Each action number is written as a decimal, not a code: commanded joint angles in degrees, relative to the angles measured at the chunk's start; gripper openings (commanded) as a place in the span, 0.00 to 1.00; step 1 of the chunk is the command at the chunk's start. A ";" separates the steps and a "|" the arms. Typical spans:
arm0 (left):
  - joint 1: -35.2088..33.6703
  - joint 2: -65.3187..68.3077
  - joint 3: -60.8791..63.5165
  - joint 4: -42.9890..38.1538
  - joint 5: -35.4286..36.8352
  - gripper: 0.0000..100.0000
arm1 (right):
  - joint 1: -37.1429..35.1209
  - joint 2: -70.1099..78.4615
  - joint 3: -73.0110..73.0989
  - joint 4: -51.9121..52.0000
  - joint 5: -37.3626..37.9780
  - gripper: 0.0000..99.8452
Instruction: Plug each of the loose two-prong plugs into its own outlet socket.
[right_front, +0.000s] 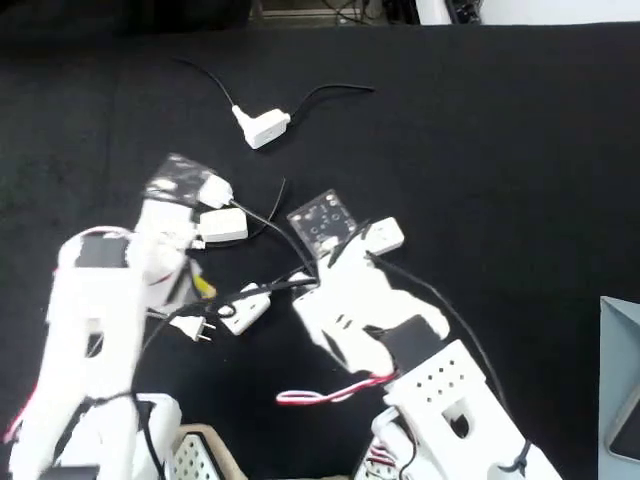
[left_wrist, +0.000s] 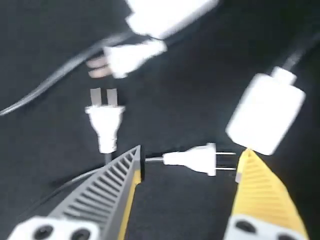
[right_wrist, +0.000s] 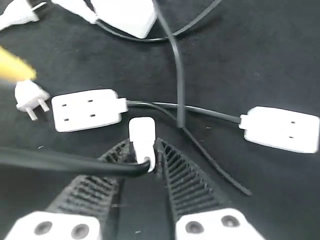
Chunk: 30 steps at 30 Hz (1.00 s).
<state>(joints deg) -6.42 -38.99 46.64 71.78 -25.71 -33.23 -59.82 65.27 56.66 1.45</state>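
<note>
Two hands: R hand (right_wrist: 142, 146) grips plug (right_wrist: 142, 131) lengthwise along fingers (right_wrist: 180, 175), tip near socket (right_wrist: 86, 110); L hand (left_wrist: 191, 152) open, 2nd plug (left_wrist: 192, 159) crosswise.

- High view: fixed overhead, looking down across the whole black tabletop (right_front: 500, 150), both arms entering from its near edge.
- Left wrist view: close above the tabletop, facing along the left gripper (left_wrist: 191, 152).
- Right wrist view: equally close, along the right gripper (right_wrist: 143, 145); its socket block (right_wrist: 86, 110) also shows from overhead.
</note>
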 joint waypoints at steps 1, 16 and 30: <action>-7.87 -10.81 3.03 0.09 1.14 0.30 | -6.33 -0.66 -3.30 -0.26 -0.09 0.01; -26.68 -36.92 23.34 -9.93 19.69 0.30 | -16.44 26.42 -16.31 -6.42 -6.07 0.01; -30.99 -52.57 32.13 -9.58 20.04 0.30 | -16.97 37.58 -22.64 -6.86 -6.07 0.01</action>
<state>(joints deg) -36.92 -88.84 77.93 62.55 -6.29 -49.49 -24.92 47.25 50.86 -4.18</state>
